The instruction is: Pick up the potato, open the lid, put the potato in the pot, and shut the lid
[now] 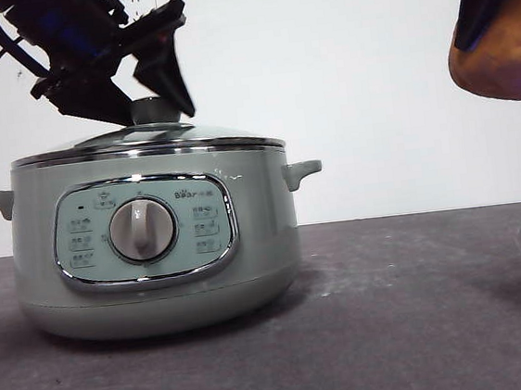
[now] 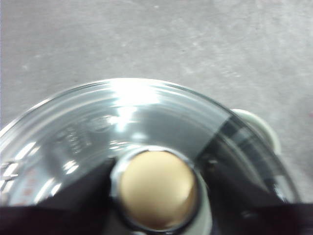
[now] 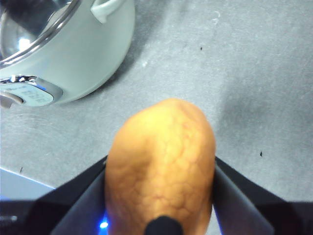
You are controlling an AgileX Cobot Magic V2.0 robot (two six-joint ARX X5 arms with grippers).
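the right gripper [image 3: 161, 196] is clamped on the potato [image 3: 164, 161], one black jaw pressed to each side, holding it in the air well above the dark grey, speckled table [image 1: 422, 308] and off to one side of the pot [image 1: 155, 253]. the left gripper [image 2: 156, 196] sits at the top of the pot, its jaws set on either side of the knob [image 2: 157, 188] of the lid [image 2: 122, 117] — whether they grip it i cannot tell. the lid rests on the pot, closed. behind the table stands a plain white wall [image 1: 360, 73].
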